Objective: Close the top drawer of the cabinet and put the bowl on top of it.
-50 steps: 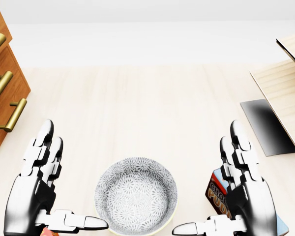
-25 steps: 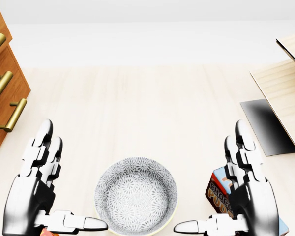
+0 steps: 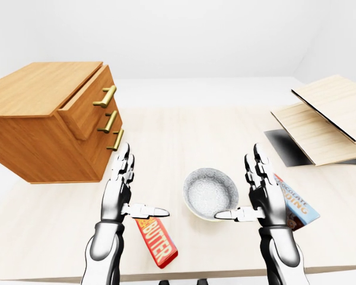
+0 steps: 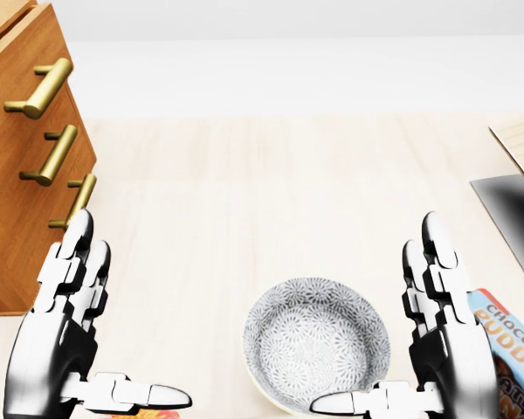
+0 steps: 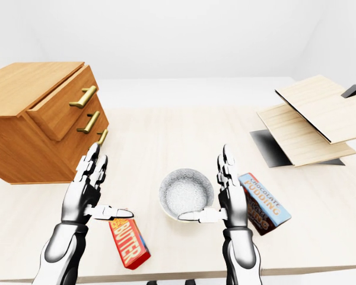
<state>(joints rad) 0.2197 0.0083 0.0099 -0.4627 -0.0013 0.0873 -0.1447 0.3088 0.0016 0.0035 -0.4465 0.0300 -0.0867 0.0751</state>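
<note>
A wooden cabinet [image 3: 44, 122] with brass handles stands at the left of the table; its top drawer [image 3: 89, 101] juts out past the two below. The grey patterned bowl [image 4: 316, 344] sits on the table between my hands, nearer the right one. My left hand [image 4: 92, 327] is open, fingers up and thumb pointing right, well left of the bowl. On the bowl's right side my right hand [image 4: 402, 336] is open too, its thumb at the bowl's lower rim without gripping it.
A red butter box [image 3: 157, 238] lies below my left hand. A chocolate pudding box [image 5: 261, 202] lies just right of my right hand. Pale wooden boards [image 3: 323, 119] are stacked over a dark sheet at the table's right edge.
The whole head view has shifted right: the camera turned left, bringing more of the cabinet into view. The bowl now shows closer to my right hand. Both hands stay open.
</note>
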